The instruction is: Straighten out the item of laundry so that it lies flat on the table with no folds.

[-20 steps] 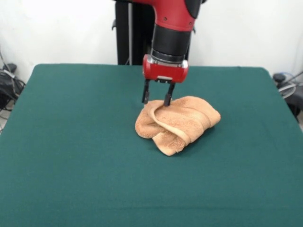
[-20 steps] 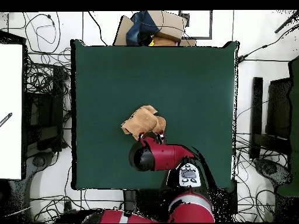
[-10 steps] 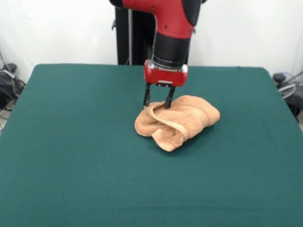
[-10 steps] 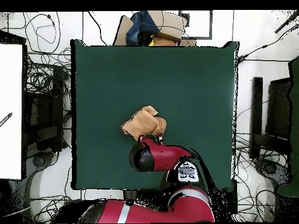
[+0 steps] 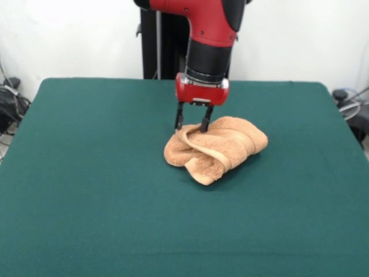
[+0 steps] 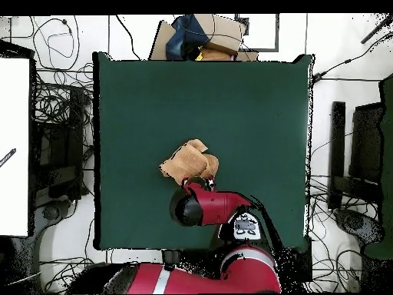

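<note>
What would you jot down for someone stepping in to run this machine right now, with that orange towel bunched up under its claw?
Gripper: open, fingers straddling the towel's upper fold at its edge nearest the robot; not closed on it.
Towel: crumpled in a folded heap near the middle of the table, layers overlapping, one flap curled over the front.
Done: gripper placed at the towel's edge.
Left: grasp an edge, pull the folds open, spread the towel flat with no creases.
</note>
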